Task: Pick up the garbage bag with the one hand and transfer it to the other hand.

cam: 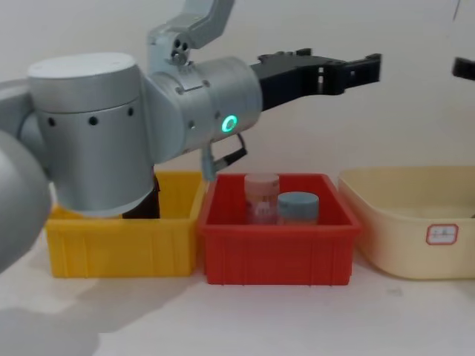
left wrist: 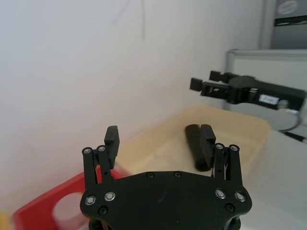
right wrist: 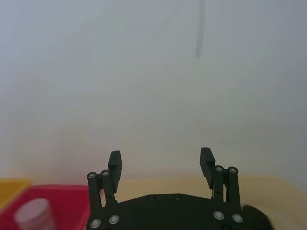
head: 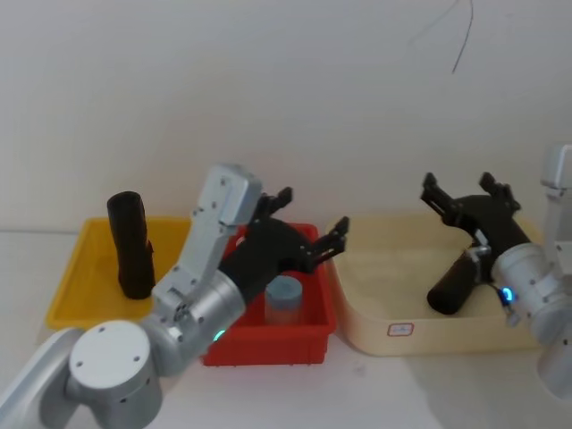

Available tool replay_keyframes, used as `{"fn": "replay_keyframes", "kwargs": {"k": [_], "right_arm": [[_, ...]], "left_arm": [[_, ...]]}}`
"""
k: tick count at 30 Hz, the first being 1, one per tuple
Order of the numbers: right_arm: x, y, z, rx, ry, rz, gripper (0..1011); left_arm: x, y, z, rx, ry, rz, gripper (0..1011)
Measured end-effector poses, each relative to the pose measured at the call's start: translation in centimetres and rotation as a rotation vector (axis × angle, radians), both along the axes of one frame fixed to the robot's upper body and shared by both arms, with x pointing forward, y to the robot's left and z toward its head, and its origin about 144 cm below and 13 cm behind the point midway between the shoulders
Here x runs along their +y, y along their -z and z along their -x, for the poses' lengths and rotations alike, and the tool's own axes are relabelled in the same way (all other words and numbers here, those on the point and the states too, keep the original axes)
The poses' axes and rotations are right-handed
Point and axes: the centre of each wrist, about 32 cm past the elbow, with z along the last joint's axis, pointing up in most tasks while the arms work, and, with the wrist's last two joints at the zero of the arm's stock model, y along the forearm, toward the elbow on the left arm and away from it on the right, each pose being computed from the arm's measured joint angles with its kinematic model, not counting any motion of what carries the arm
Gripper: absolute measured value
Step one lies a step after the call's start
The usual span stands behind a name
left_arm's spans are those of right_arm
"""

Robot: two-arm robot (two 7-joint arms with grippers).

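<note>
The table carries three containers in a row. From the head camera I see the red bin in the middle, the cream tub at its 3 o'clock and the yellow tray at its 9 o'clock.

My left arm comes in from 7 o'clock of the head view, its ring light green. It holds the left tool above the red bin, pointing toward 2 o'clock. Its fingers are spread wide and have hold of nothing.

The right arm enters from 4 o'clock with a bluish ring light. The right tool hangs over the far side of the cream tub. It is also spread wide and empty.

The garbage bag is inside the cream tub. It is a smooth, straight black roll slanting from 7 o'clock up to 1 o'clock. Its upper end is hidden behind the right wrist, and neither tool touches it.

A second black roll, more creased, stands upright in the yellow tray, at 9 o'clock of the left arm.

In the red bin stand two jars side by side: a pale one, and a shorter blue-lidded one at its 3 o'clock in the chest camera.
</note>
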Motion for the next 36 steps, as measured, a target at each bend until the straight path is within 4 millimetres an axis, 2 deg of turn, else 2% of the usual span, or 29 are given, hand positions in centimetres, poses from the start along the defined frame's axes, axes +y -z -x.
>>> {"fn": "replay_keyframes", "kwargs": {"k": [8, 17, 27, 36], "right_arm": [[2.7, -0.7, 0.9, -0.032, -0.101, 0.005, 1000], [6.3, 0.5, 2.8, 0.003, -0.233, 0.009, 1000], [8.5, 2.3, 4.4, 0.059, -0.321, 0.007, 1000], [9.4, 3.3, 5.0, 0.098, -0.364, 0.009, 999]], "left_arm": [[1.7, 0.3, 1.5, -0.013, -0.115, 0.009, 1001], [3.8, 0.6, 3.2, -0.033, -0.261, 0.019, 1002], [5.8, 0.6, 5.0, -0.056, -0.422, 0.024, 1001], [7.6, 0.6, 6.6, -0.072, -0.571, 0.017, 1001]]}}
